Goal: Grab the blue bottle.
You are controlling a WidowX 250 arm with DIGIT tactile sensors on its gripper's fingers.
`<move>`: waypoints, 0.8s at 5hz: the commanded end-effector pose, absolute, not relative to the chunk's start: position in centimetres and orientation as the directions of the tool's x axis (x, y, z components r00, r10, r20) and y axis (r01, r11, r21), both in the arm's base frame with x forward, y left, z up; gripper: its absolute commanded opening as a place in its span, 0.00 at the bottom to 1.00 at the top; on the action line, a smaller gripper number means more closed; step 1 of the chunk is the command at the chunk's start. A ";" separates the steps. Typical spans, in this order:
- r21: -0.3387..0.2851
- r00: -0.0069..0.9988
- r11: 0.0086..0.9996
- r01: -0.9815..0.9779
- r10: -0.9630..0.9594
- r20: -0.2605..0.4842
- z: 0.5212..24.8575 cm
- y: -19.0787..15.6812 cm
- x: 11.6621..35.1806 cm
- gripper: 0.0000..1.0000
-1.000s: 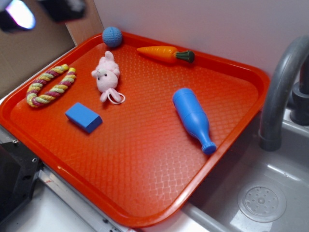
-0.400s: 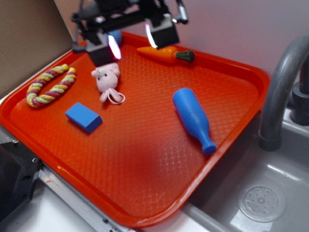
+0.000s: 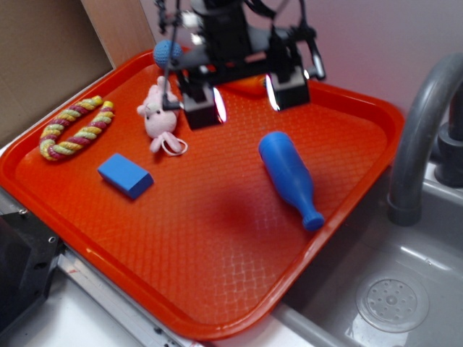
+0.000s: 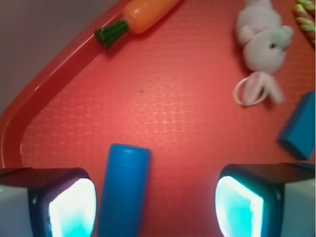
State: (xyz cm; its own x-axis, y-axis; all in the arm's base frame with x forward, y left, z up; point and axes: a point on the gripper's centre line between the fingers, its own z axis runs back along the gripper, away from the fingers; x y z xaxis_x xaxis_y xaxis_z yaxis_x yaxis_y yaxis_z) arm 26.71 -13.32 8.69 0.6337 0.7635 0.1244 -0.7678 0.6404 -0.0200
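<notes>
The blue bottle [image 3: 288,176] lies on its side on the right half of the orange tray [image 3: 217,275], neck pointing toward the tray's near right rim. My gripper [image 3: 244,97] hangs open above the tray, just behind the bottle's wide base and not touching it. In the wrist view the bottle's wide end [image 4: 124,190] lies between the spread fingers, close to the left fingertip [image 4: 69,207]; the gripper [image 4: 155,207] holds nothing.
On the tray also lie a toy carrot [image 4: 143,14], a pink plush bunny [image 3: 159,114], a flat blue block [image 3: 125,175], a rope ring [image 3: 75,128] and a blue knitted ball [image 3: 166,52]. A grey faucet [image 3: 423,130] and sink [image 3: 391,296] stand right of the tray.
The gripper has come in from the upper left, moved right and lower across the tray, and now hangs behind the bottle. Nothing on the tray has moved.
</notes>
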 end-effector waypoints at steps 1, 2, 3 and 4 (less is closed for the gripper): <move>-0.022 0.693 0.695 -0.719 0.719 0.060 5.0 -15.0 28.2 1.00; -0.023 0.734 0.734 -0.678 0.679 0.022 3.1 -16.0 28.2 1.00; -0.031 0.744 0.744 -0.667 0.668 0.026 2.4 -16.2 27.9 1.00; -0.035 0.787 0.788 -0.615 0.616 0.026 2.8 -16.2 27.8 0.00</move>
State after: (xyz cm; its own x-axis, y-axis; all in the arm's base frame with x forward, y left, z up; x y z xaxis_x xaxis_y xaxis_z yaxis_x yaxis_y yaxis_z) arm 27.78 -16.27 2.28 0.7742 0.6328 0.0152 -0.6326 0.7743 -0.0173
